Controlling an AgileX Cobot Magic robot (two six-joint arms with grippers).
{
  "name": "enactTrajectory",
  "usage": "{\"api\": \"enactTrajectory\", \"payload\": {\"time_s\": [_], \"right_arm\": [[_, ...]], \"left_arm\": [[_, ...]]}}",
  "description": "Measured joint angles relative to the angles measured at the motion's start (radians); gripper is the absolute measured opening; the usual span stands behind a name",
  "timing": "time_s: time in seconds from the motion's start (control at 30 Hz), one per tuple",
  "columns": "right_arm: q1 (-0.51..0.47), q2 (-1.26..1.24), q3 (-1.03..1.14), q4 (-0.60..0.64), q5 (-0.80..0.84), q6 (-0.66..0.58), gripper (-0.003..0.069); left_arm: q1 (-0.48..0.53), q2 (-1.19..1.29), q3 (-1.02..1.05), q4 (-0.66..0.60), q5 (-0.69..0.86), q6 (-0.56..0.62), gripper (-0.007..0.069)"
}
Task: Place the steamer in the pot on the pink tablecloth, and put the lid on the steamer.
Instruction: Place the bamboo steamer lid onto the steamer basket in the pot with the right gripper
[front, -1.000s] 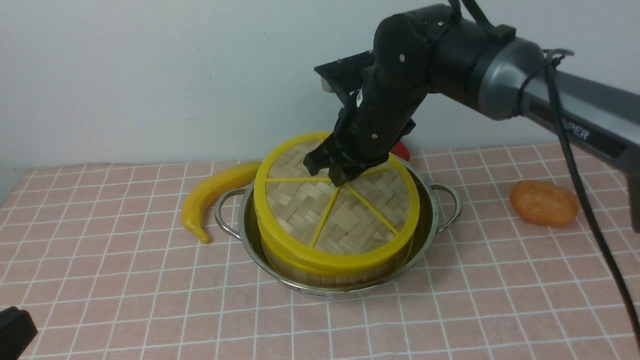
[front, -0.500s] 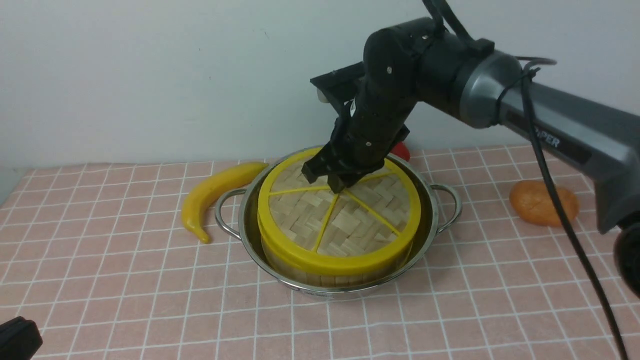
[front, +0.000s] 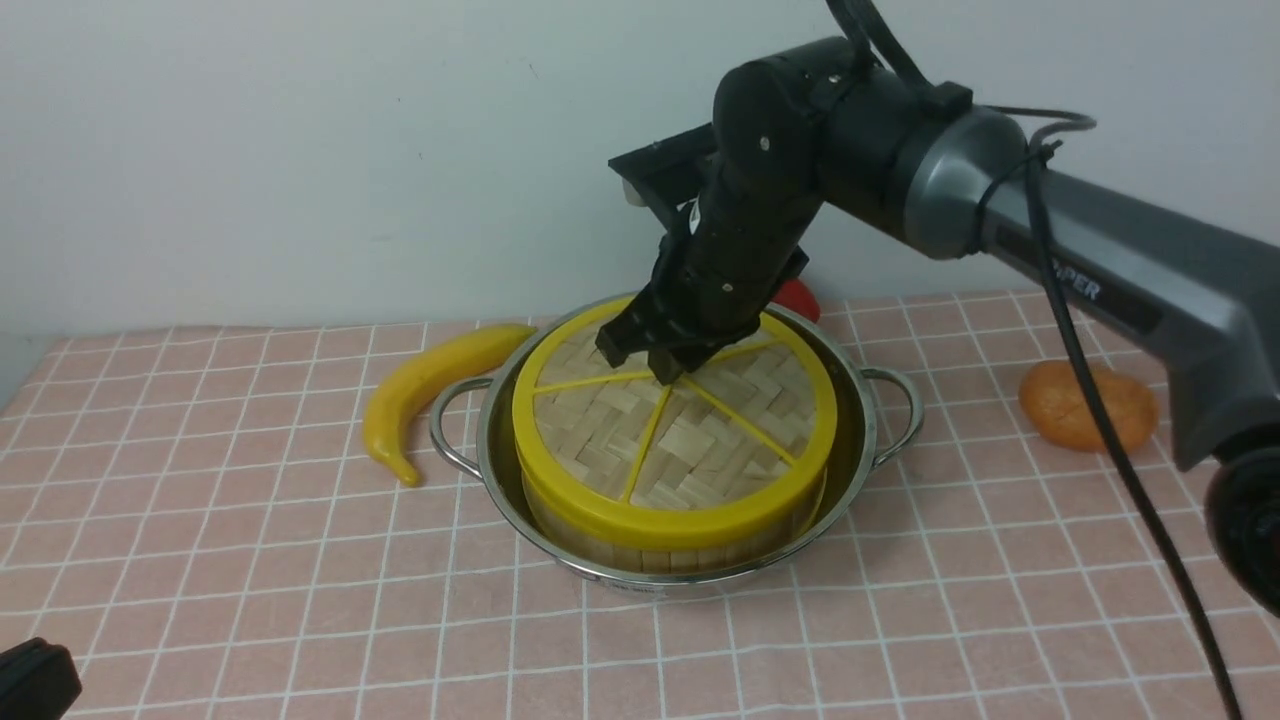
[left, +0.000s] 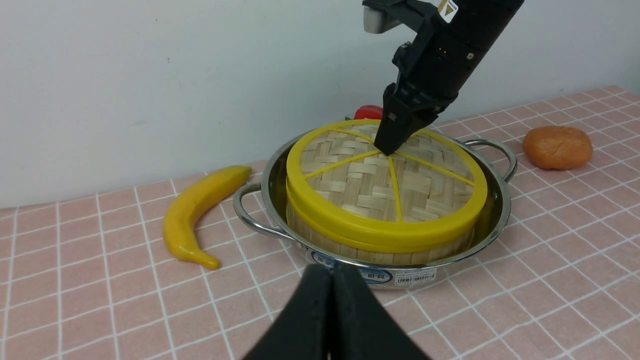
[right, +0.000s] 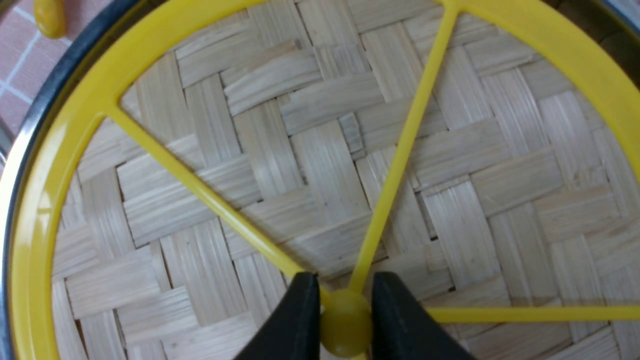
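Note:
The steel pot (front: 497, 470) stands on the pink tablecloth (front: 250, 560), and the steamer (front: 660, 556) sits inside it. The woven lid (front: 700, 440) lies level on the steamer's top rim. My right gripper (front: 662, 372) reaches down from above and is shut on the lid's yellow centre knob (right: 345, 322), one black finger (right: 295, 320) on each side. The steamer's contents are hidden under the lid. My left gripper (left: 331, 275) is shut and empty, high above the table at the near left, well away from the pot (left: 495, 220).
A yellow banana (front: 420, 385) lies on the cloth just left of the pot's left handle. An orange lump (front: 1087, 405) lies to the right. A red object (front: 800, 298) peeks out behind the pot. A pale wall closes the back.
The lid was tilted above the steamer with its far edge raised. My right gripper has lowered it, and it now rests flat on the steamer's rim. The left gripper has barely moved.

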Motion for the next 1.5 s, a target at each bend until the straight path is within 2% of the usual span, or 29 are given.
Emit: {"api": "enactTrajectory", "payload": {"time_s": [1.5], "right_arm": [[0.0, 0.072, -0.137, -0.015, 0.071, 0.003, 0.0145]], "left_arm": [[0.0, 0.0, 0.0, 0.006, 0.0, 0.0, -0.0008]]}}
